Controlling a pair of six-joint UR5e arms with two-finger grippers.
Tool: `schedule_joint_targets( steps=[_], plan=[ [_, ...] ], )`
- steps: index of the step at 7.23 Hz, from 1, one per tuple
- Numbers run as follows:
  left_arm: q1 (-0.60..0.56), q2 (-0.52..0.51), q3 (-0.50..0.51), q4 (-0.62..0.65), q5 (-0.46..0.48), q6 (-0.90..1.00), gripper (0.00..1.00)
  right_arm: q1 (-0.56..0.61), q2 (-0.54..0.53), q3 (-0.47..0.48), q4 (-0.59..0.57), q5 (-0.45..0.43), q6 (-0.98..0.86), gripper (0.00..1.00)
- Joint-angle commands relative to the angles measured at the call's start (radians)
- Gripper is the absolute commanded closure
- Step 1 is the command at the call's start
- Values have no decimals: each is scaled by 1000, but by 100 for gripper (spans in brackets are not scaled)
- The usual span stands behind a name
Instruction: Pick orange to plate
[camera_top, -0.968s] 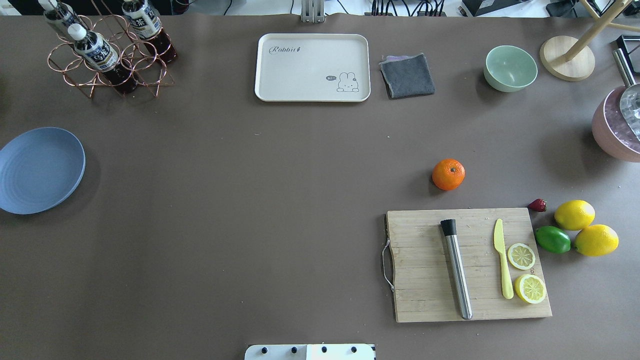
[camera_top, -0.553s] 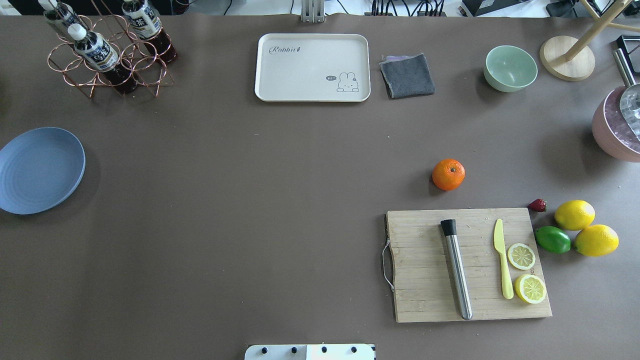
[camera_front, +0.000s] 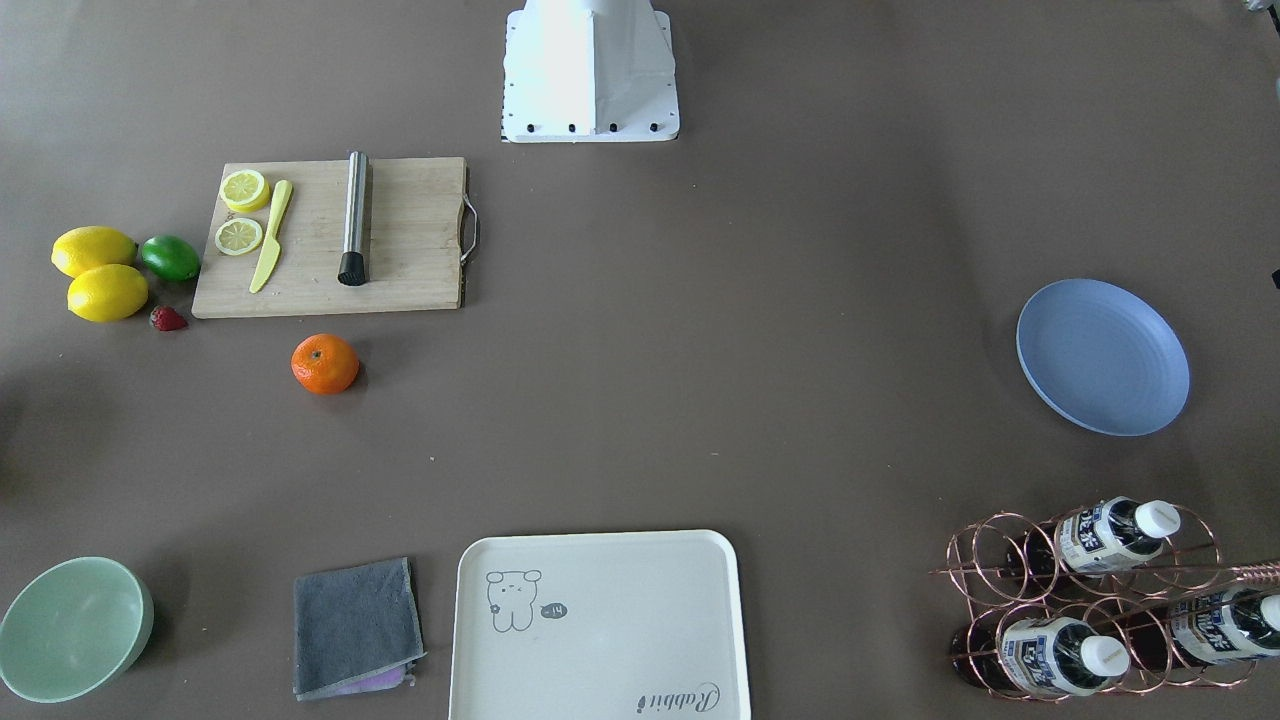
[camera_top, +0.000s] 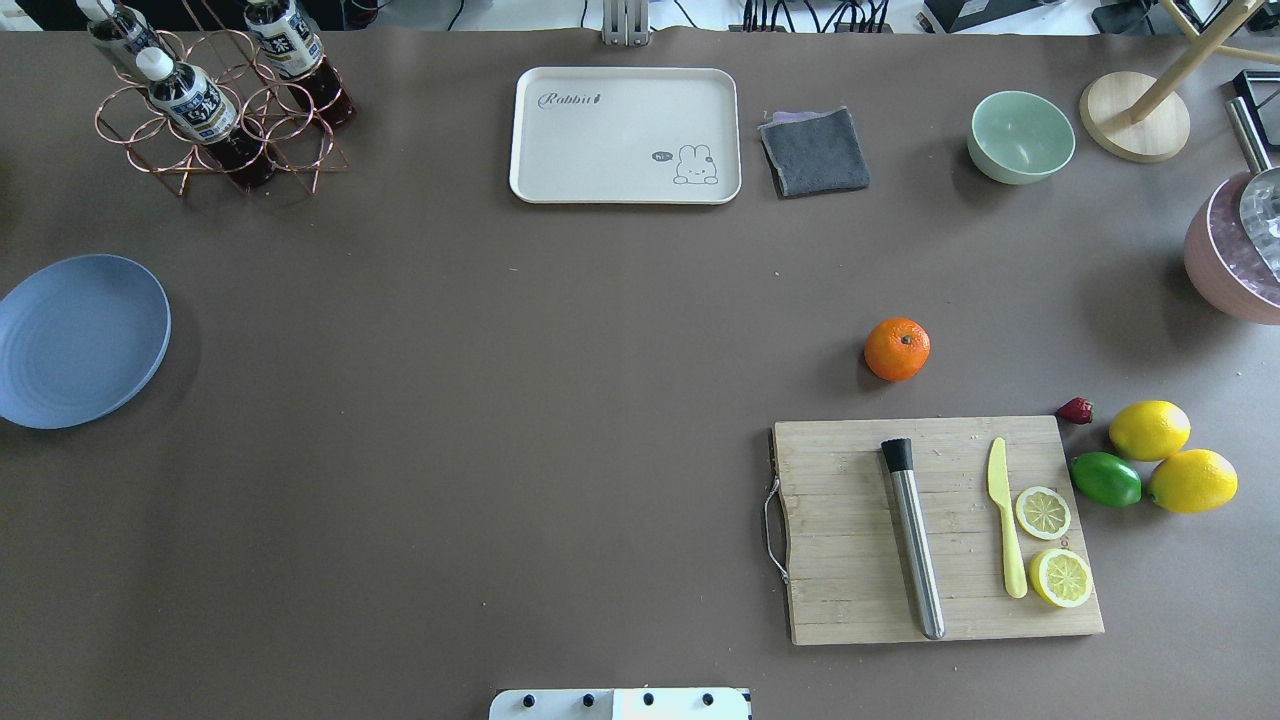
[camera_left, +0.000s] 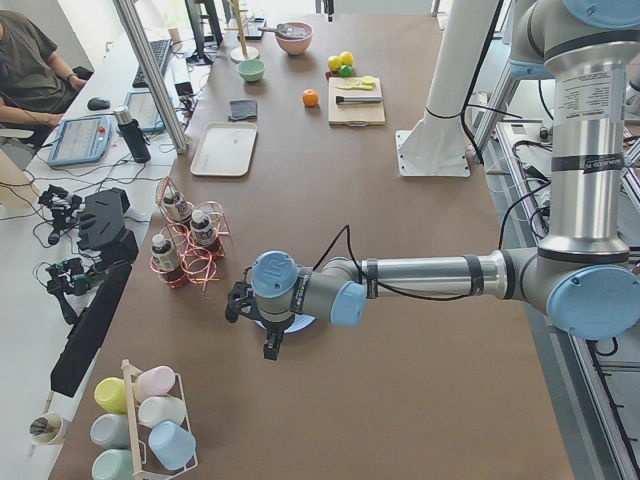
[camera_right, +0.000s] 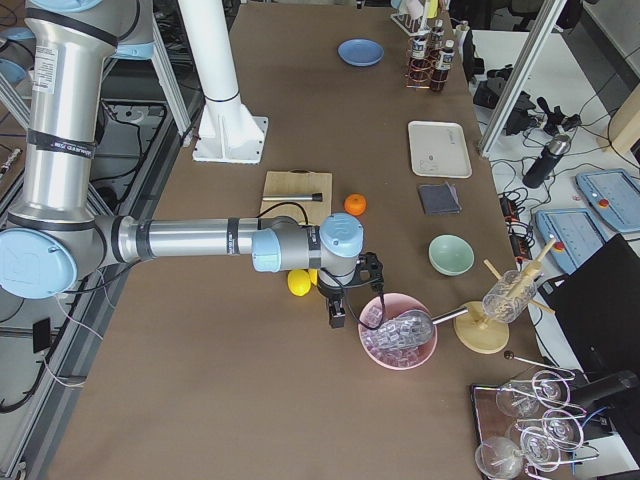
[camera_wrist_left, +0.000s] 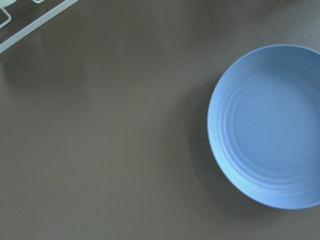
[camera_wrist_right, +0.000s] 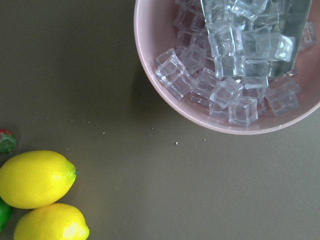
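Note:
The orange (camera_top: 897, 349) sits alone on the brown table, just beyond the wooden cutting board (camera_top: 850, 540); it also shows in the front view (camera_front: 325, 364). The light-blue plate (camera_top: 80, 340) lies empty at the table's far left edge, and fills the right of the left wrist view (camera_wrist_left: 270, 125). My left gripper (camera_left: 270, 345) hangs beside the plate, seen only from the left side camera. My right gripper (camera_right: 335, 315) hovers beside the pink ice bowl (camera_right: 398, 335), far from the orange. I cannot tell whether either is open or shut.
Two lemons (camera_top: 1170, 455), a lime (camera_top: 1105, 479) and a strawberry (camera_top: 1075, 410) lie right of the board, which holds a muddler, a yellow knife and lemon slices. A cream tray (camera_top: 625, 135), grey cloth (camera_top: 815, 150), green bowl (camera_top: 1020, 136) and bottle rack (camera_top: 215, 100) line the far edge.

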Motion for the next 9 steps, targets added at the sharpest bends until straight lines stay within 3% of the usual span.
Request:
schedule_joint_targets(
  steps=[1,2,9],
  plan=[
    [126,-38,129,-280,4,-280,3,0,-16,-2,37,23,-3,0],
    [145,-35,158,-340,6,-315,3,0,-16,-2,37,22,-7,0],
    [260,-63,238,-397,73,-323,15,-9,-7,-13,37,11,-7,0]
  ],
)
